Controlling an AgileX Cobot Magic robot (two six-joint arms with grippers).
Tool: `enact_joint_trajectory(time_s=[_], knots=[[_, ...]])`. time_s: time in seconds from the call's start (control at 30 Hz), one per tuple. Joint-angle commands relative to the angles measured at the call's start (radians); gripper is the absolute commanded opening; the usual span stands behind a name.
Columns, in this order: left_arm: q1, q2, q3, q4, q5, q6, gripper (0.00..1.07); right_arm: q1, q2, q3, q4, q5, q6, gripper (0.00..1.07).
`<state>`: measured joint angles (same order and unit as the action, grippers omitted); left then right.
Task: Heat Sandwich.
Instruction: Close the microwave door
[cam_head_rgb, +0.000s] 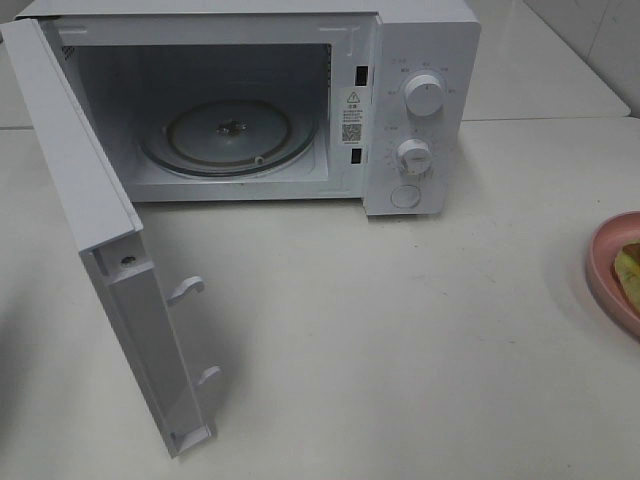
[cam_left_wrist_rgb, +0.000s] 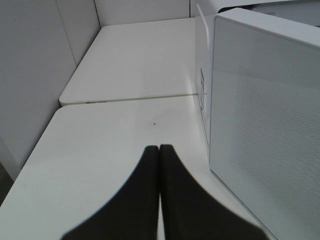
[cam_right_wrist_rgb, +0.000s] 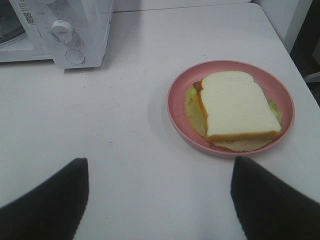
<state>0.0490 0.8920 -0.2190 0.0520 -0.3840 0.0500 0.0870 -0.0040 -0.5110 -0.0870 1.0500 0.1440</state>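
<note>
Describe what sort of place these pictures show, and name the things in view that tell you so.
Probably a mock kitchen set up as a test bench: a white microwave stands with its door swung open on plain white tables, and a sandwich waits on a pink plate. Bare white walls, nothing homely around.

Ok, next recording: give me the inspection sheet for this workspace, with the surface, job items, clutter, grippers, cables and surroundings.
Surface: white tabletop, bare apart from the items below.
Job's things: small white-bread sandwich with tan crust lies on a round pink plate, on the table to the right of the white microwave oven. The microwave door is swung wide open; the glass turntable inside is bare.
Clutter: nothing seen.
Grippers: left gripper shut, holding nothing, beside the open door. Right gripper open, short of the plate, touching nothing.
Cables: nothing seen.
Surroundings: a second white table behind; pale walls.
</note>
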Motion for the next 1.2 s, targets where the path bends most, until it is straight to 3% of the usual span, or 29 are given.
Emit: enact_joint_trajectory(time_s=[0.03, 0.33, 0.7, 1.03, 1.2], knots=[[0.000, 0.065, 0.000, 0.037, -0.132, -0.004, 0.00, -0.007, -0.026, 0.003, -0.001, -0.010, -0.006, 0.75], [-0.032, 0.323, -0.045, 0.046, -0.289, -0.038, 0.00, -0.007, -0.026, 0.003, -0.001, -0.010, -0.006, 0.75], [-0.218, 0.558, -0.172, 0.145, -0.339, -0.034, 0.00, -0.007, -0.026, 0.003, -0.001, -0.010, -0.006, 0.75], [-0.333, 0.667, -0.287, 0.145, -0.348, -0.034, 0.00, -0.007, -0.026, 0.003, -0.001, -0.010, -0.006, 0.75], [-0.388, 0.709, -0.337, 0.092, -0.345, -0.029, 0.00, -0.007, -0.026, 0.003, -0.001, -0.010, -0.006, 0.75]])
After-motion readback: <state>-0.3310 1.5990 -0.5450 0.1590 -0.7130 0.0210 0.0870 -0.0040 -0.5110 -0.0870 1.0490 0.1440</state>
